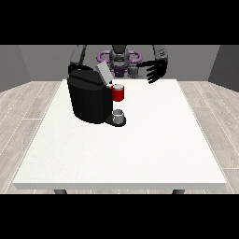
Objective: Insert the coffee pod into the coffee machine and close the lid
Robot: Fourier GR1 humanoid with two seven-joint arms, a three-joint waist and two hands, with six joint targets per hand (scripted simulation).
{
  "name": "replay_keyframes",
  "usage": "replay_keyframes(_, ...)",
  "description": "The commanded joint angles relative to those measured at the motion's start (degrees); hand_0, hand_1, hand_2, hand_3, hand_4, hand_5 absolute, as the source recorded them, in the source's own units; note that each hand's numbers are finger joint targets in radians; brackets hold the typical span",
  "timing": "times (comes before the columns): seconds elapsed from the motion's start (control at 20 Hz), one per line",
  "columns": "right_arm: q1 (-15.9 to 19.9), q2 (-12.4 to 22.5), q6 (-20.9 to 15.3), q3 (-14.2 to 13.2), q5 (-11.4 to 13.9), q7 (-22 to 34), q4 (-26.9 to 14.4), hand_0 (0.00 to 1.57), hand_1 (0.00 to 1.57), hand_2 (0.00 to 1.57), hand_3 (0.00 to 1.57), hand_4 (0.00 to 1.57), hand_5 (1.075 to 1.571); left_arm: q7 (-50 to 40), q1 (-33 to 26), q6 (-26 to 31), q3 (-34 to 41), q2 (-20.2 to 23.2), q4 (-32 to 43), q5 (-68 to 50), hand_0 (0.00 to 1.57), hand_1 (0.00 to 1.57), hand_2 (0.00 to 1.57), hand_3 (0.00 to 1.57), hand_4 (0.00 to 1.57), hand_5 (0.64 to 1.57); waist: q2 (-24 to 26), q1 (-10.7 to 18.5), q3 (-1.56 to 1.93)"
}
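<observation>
Nowhere legible writing | coffee machine [88, 100] lid [103, 72] up | hand [154, 72] spread

Showing on 1 white table [140, 158]: 1 black coffee machine [88, 100], 1 grey cup [119, 115] at its base, 1 red part [118, 94] on its front, and 2 black hands [154, 73].

coffee machine [88, 100]: black, upright, table's left-centre | lid [103, 73]: raised | coffee pod: not discernible

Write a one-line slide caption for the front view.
Coffee machine, lid raised, on the white table; one hand open off to the right.
</observation>
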State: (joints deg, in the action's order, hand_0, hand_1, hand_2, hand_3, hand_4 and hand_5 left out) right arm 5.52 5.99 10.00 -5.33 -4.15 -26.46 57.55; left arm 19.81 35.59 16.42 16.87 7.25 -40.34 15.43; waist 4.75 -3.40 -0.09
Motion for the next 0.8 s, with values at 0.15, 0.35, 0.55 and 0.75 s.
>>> replay_keyframes(0.15,-6.74,-5.7,-4.9,9.65,6.42,6.52,11.24,0.0,0.0,0.0,0.0,0.14,1.571,3.67,-16.29,2.88,0.48,-1.18,1.85,-1.74,0.0,0.0,0.0,0.0,0.3,1.571,14.72,-0.7,-0.03)
replay_keyframes(0.35,-6.98,-5.91,-5.3,14.46,5.07,12.31,19.92,0.0,0.0,0.0,0.0,0.27,1.571,3.07,-21.85,3.65,1.66,-1.01,2.78,-3.18,0.0,0.0,0.0,0.0,0.23,1.571,18.92,-1.59,0.01)
replay_keyframes(0.55,-5.17,-5.96,-9.46,16.63,7.43,14.82,26.2,0.0,0.0,0.0,0.0,0.17,1.571,5.79,-25.19,5.27,-0.58,-2.06,-0.01,-2.77,0.0,0.0,0.0,0.0,0.35,1.571,18.08,0.99,0.07)
replay_keyframes(0.75,-4.6,-5.51,-10.7,16.66,9.57,17.31,35.31,0.0,0.0,0.0,0.0,0.34,1.571,4.24,-23.96,6.48,0.21,0.03,-4.92,-5.77,0.0,0.0,0.0,0.0,0.28,1.571,11.4,0.75,0.08)
